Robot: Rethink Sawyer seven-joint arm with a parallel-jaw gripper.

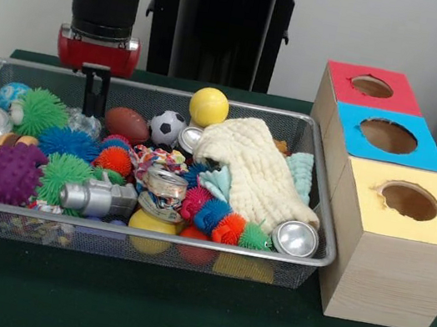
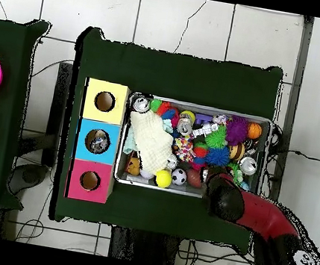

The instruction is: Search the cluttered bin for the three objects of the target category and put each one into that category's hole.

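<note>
The wire-mesh bin (image 1: 188, 242) is full of clutter; it also shows in the overhead view (image 2: 197, 106). My gripper (image 1: 91, 111) hangs in its far left part, just above a wrinkled silvery piece (image 1: 82, 124). Another wrinkled piece with coloured print (image 1: 166, 183) lies mid-bin. The blue-topped box's hole (image 1: 388, 136) is the middle one of three. In the overhead view that hole (image 2: 97, 141) shows something silvery inside. The arm (image 2: 231, 200) partly hides the gripper there.
Red-topped box (image 1: 372, 86) and yellow-topped box (image 1: 407, 200) flank the blue one. Spiky balls (image 1: 6, 172), a yellow ball (image 1: 208, 107), a soccer ball (image 1: 166, 127), a cream cloth (image 1: 255, 170) and silver cans (image 1: 296, 239) fill the bin.
</note>
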